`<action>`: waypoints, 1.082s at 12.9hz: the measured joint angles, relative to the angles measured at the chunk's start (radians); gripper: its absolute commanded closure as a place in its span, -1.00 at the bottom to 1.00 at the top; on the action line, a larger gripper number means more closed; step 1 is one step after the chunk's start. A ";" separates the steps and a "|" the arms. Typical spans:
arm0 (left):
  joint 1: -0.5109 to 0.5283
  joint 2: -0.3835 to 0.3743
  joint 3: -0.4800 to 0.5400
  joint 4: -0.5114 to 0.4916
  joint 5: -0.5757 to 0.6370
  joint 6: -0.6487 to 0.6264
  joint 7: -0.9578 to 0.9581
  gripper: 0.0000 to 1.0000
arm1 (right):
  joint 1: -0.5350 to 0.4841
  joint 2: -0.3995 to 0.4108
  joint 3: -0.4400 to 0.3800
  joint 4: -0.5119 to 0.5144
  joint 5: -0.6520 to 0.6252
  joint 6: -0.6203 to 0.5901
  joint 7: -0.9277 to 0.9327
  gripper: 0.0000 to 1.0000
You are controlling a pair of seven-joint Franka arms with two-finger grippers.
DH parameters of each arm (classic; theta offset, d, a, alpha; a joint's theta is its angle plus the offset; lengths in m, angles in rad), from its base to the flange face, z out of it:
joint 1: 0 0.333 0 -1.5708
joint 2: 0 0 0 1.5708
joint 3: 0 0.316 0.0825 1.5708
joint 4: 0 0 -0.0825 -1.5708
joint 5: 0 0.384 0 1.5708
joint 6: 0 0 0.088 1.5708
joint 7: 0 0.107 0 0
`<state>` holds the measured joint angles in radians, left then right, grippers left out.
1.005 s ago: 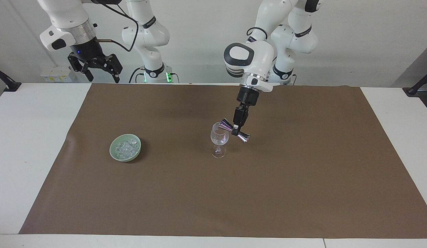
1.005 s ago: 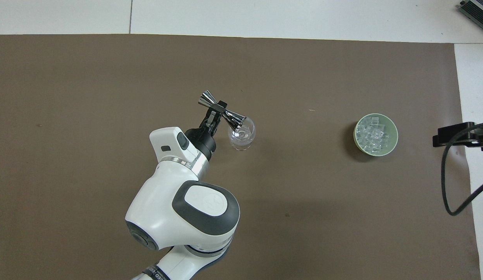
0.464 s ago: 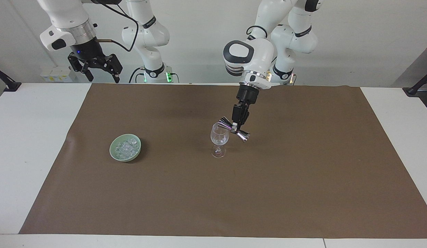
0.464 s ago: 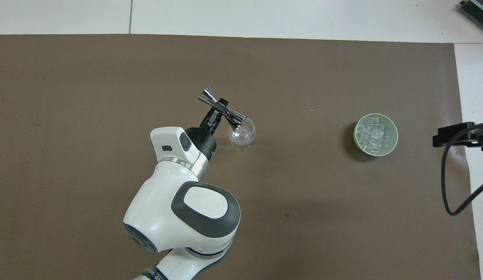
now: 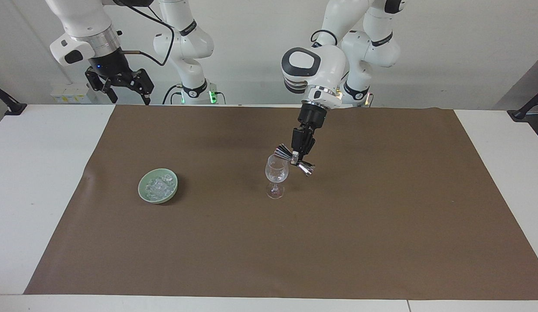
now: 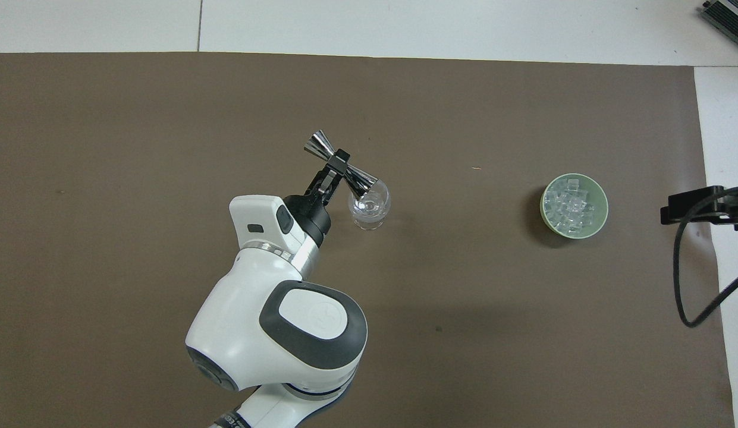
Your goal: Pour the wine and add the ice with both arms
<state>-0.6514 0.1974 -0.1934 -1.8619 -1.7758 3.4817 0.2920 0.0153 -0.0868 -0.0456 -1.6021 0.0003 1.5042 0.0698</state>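
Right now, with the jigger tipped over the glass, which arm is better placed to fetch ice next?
Right. The right gripper is open and empty at the ice bowl's end; the left gripper is shut on the jigger over the glass.

A brown mat (image 5: 381,216) covers most of the white table (image 5: 34,173). A shiny metal jigger (image 5: 295,161), two cones joined at a narrow waist, sits tilted in the left hand (image 5: 297,159), gripped at that waist. Its lower cone points down and away from the glass; its other cone lies over the rim of a clear stemmed glass (image 5: 276,173) that stands upright on the mat just beneath the hand. A pale green bowl (image 5: 143,184) stands on the mat well apart from the left hand, toward the right arm's end, far below the raised right hand (image 5: 121,86). Black clamps (image 5: 8,104) grip the table's corners.
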 measured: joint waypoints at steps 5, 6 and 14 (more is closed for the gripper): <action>0.000 -0.001 0.000 0.000 0.001 0.000 0.002 1.00 | 0.000 0.039 0.000 -0.002 0.000 0.010 0.000 -1.00; 0.000 -0.002 0.000 0.000 0.001 0.000 0.002 1.00 | 0.000 0.038 0.001 -0.002 0.000 0.010 0.000 -1.00; 0.105 -0.070 0.014 0.002 -0.208 -0.002 -0.009 1.00 | 0.003 0.035 0.003 -0.005 0.004 0.085 -0.010 -1.00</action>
<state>-0.5468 0.1272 -0.1796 -1.8598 -1.9834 3.4799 0.2832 0.0183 -0.0520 -0.0425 -1.6069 0.0040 1.5895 0.0603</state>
